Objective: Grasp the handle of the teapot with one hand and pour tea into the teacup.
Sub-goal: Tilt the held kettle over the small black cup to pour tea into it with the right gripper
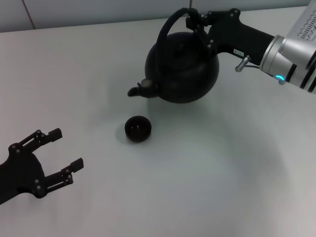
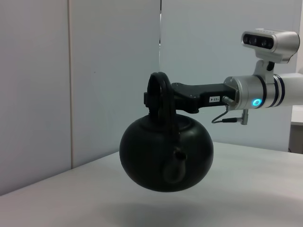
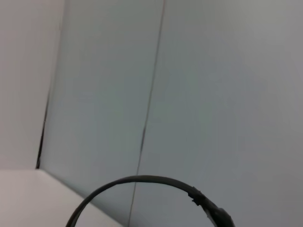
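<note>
The black round teapot (image 1: 181, 68) hangs in the air above the white table, its spout (image 1: 139, 89) pointing toward my left side. My right gripper (image 1: 195, 20) is shut on the handle (image 1: 170, 23), the arched black hoop over the lid. The left wrist view shows the teapot (image 2: 165, 153) lifted clear of the table, held by the handle (image 2: 160, 94). The right wrist view shows only the handle's arc (image 3: 142, 182). The small dark teacup (image 1: 138, 128) stands on the table just in front of and below the spout. My left gripper (image 1: 63, 150) is open and empty at the front left.
The white table (image 1: 222, 173) runs back to a pale wall (image 2: 94, 71). The teapot casts a shadow on the table beneath it.
</note>
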You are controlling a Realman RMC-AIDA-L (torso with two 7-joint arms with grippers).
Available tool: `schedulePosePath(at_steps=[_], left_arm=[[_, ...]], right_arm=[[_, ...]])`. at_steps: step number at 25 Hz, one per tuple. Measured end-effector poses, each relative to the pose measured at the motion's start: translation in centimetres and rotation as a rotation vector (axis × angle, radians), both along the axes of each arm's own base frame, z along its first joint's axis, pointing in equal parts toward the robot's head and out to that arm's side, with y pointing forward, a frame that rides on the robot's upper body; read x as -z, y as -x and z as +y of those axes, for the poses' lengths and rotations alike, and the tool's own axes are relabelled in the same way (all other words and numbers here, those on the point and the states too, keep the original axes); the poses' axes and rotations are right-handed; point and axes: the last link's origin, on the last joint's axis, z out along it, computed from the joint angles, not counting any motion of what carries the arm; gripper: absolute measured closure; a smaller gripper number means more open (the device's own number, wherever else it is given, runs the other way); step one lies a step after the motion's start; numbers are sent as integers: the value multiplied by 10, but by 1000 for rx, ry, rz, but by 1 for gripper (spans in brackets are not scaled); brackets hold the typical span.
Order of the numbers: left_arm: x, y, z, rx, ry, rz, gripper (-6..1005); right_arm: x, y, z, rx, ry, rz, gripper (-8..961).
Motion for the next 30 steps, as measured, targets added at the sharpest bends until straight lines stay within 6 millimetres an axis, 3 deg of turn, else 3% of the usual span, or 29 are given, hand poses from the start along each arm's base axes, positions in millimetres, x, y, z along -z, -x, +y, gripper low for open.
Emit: schedulePosePath(at_steps=[30], left_arm=[[-1, -2, 6, -7, -18, -8, 155]], right_arm=[[2, 11, 4, -285, -91, -335, 888]])
